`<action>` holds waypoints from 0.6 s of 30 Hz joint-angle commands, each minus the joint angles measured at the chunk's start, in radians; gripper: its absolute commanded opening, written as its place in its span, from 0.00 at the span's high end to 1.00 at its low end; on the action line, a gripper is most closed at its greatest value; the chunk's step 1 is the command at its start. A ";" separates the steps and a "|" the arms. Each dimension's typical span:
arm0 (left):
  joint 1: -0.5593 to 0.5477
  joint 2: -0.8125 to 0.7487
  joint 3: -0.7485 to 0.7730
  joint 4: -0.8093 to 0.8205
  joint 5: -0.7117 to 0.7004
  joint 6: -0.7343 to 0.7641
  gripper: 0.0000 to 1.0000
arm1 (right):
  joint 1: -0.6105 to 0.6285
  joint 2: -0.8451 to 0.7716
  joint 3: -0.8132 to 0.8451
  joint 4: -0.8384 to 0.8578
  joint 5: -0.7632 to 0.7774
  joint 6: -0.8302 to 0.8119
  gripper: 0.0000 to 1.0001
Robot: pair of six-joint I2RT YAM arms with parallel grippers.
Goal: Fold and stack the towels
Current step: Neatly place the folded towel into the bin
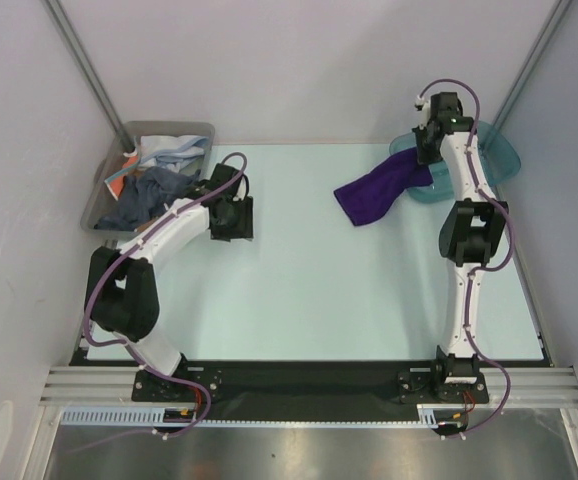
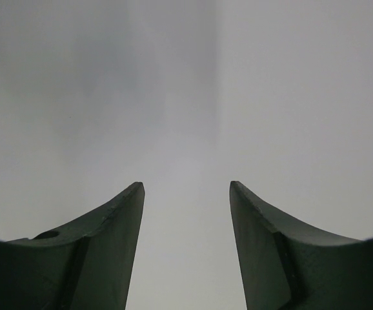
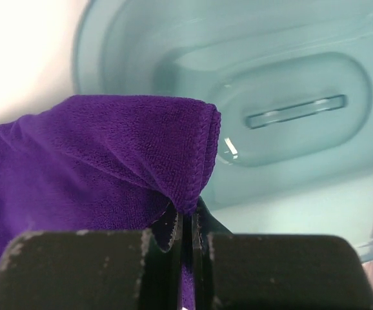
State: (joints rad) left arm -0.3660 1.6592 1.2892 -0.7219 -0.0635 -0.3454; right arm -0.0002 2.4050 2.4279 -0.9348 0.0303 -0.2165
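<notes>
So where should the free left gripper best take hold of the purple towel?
Probably the loose near corner of the purple towel, which lies on the table; come from above, from the left. The right gripper pinches the far end by the teal bin.

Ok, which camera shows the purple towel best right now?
Right wrist: the purple towel shows close up, a folded edge pinched in the shut right gripper at the teal bin. Top external shows its whole shape, trailing from the bin onto the table, but small. Left wrist shows only the open left gripper, no towel.
</notes>
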 commanded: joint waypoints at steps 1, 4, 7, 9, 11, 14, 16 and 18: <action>0.004 -0.012 0.042 -0.001 0.024 0.022 0.39 | -0.049 -0.029 0.062 0.088 0.036 -0.021 1.00; 0.007 -0.013 0.044 -0.001 0.027 0.025 0.39 | -0.057 -0.020 0.077 0.096 0.026 -0.014 1.00; 0.009 -0.015 0.041 -0.001 0.025 0.025 0.39 | -0.060 -0.026 0.080 0.117 0.028 -0.021 1.00; 0.009 -0.015 0.041 -0.002 0.027 0.026 0.39 | -0.063 -0.024 0.085 0.136 0.029 -0.027 1.00; 0.009 -0.018 0.041 -0.001 0.028 0.028 0.39 | -0.072 -0.008 0.114 0.143 0.028 -0.044 1.00; 0.010 -0.018 0.042 -0.002 0.030 0.029 0.39 | -0.089 0.006 0.122 0.139 0.028 -0.053 1.00; 0.009 -0.018 0.044 -0.001 0.031 0.028 0.39 | -0.096 0.009 0.122 0.137 0.040 -0.075 1.00; 0.012 -0.013 0.047 -0.004 0.036 0.029 0.39 | -0.104 0.014 0.117 0.143 0.040 -0.093 1.00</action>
State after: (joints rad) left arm -0.3634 1.6592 1.2930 -0.7216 -0.0448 -0.3378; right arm -0.0750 2.4107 2.4992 -0.8391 0.0360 -0.2623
